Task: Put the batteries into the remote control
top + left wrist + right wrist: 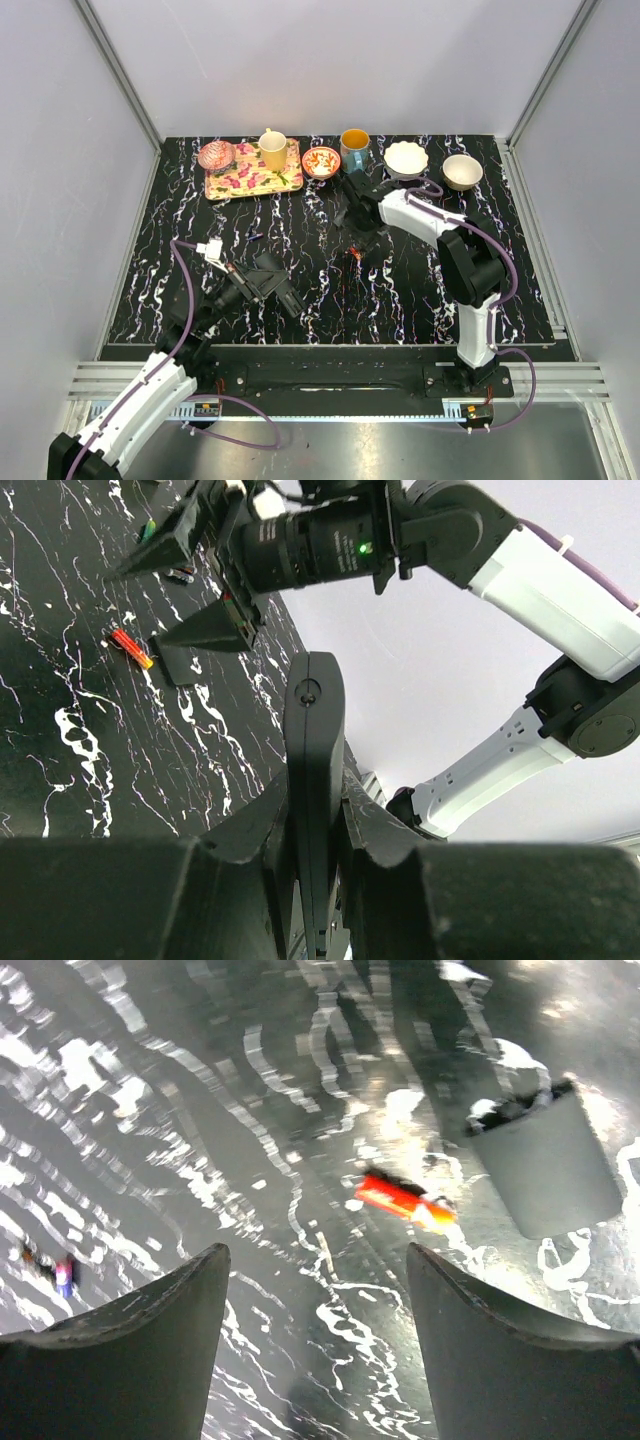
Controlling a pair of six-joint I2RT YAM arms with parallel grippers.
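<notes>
1. Between the fingers of the left pincer point(316, 825), at the front left of the worktop point(200, 1110), sits the remote control point(315, 750), pinched edge-on and apparently raised off the surface.
2. A red-orange battery point(403, 1200) lies loose mid-worktop, well apart from the remote control. A flat dark piece point(548, 1175), likely the battery cover, is just beside it.
3. The right pincer point(318, 1255) hangs spread and empty, with the battery just ahead of its tips.
4. The step in hand looks like fetching a battery. Next, the right pincer should descend, straddle the battery, close, and carry it to the remote control.
</notes>
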